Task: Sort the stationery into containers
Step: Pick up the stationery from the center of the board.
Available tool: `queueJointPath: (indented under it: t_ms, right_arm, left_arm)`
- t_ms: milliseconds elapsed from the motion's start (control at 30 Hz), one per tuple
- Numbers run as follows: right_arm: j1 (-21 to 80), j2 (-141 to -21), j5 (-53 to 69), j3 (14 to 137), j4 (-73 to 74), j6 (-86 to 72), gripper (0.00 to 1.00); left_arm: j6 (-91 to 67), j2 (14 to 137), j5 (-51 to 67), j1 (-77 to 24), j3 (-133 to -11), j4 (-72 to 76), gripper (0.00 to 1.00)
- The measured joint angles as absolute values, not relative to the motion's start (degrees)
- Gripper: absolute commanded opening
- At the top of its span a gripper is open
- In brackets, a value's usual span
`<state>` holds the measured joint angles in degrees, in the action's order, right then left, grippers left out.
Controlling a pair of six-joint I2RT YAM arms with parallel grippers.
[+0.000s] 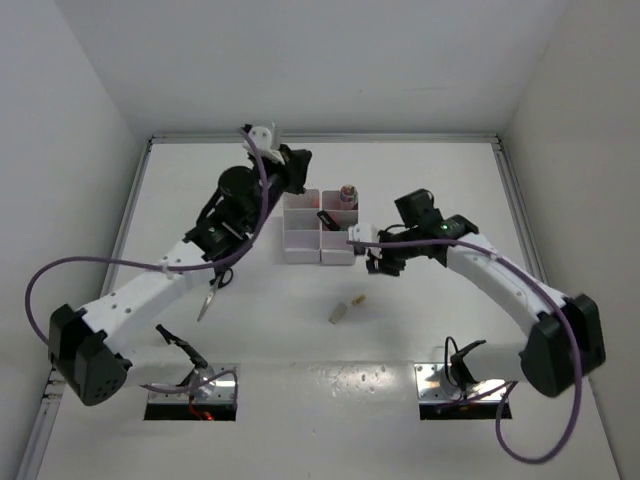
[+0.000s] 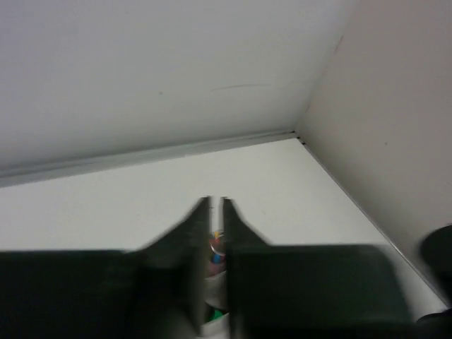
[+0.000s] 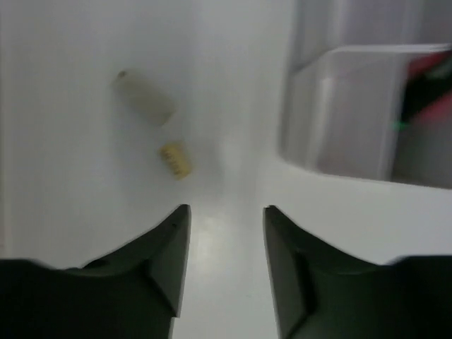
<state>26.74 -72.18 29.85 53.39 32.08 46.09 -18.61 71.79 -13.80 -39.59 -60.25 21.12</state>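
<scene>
The white containers (image 1: 301, 243) stand mid-table, with pens (image 1: 347, 194) upright in a back compartment and a dark item (image 1: 327, 218) in the middle one. My left gripper (image 1: 297, 166) hovers at their back left corner, shut with nothing in it (image 2: 216, 205); coloured stationery (image 2: 215, 248) shows through the slit between its fingers. My right gripper (image 1: 372, 262) hangs at the containers' front right, open and empty (image 3: 226, 210). Ahead of it lie a grey eraser (image 3: 145, 97) and a beige eraser (image 3: 175, 159); the containers' wall (image 3: 346, 116) is at the right. Scissors (image 1: 211, 293) lie beside the left arm.
The two erasers (image 1: 340, 312) (image 1: 358, 298) rest on the white table in front of the containers. White walls enclose the table at the back and both sides. The left arm's forearm stretches diagonally above the scissors.
</scene>
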Motion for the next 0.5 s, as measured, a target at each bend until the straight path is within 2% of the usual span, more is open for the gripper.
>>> queueJointPath:
  t_ms: [33, 100, 200, 267, 333, 433, 500]
  right_arm:
    - [26.98, -74.91, 31.75, 53.91, 36.23, 51.05, 0.66]
    - [27.53, -81.60, 34.50, 54.00, 43.35, 60.99, 0.68]
    - [28.01, -86.61, 35.24, 51.92, 47.94, 69.41, 0.64]
    - [28.49, -86.74, 35.14, 50.37, 48.71, 72.73, 0.54]
    - [29.04, -86.70, 34.74, 49.91, 48.34, 74.72, 0.44]
    - [30.76, -87.18, 34.20, 49.82, 46.11, 75.42, 0.43]
    - [31.99, -88.07, 33.36, 49.54, 43.59, 75.18, 0.43]
  left_arm:
    - [-18.74, 70.50, -14.96, -39.38, -62.87, 15.73, 0.47]
    - [-19.99, 67.68, -17.41, -38.72, -66.46, 5.48, 0.76]
    - [-21.85, 61.10, -21.69, -36.91, -63.96, -6.66, 0.87]
    - [-23.09, 56.45, -24.32, -35.27, -59.24, -12.67, 0.87]
    - [-23.88, 52.69, -26.06, -33.19, -54.28, -18.20, 0.64]
    - [-24.73, 49.63, -27.14, -30.48, -49.28, -23.62, 0.27]
    - [-24.73, 48.01, -26.94, -29.50, -47.31, -26.13, 0.27]
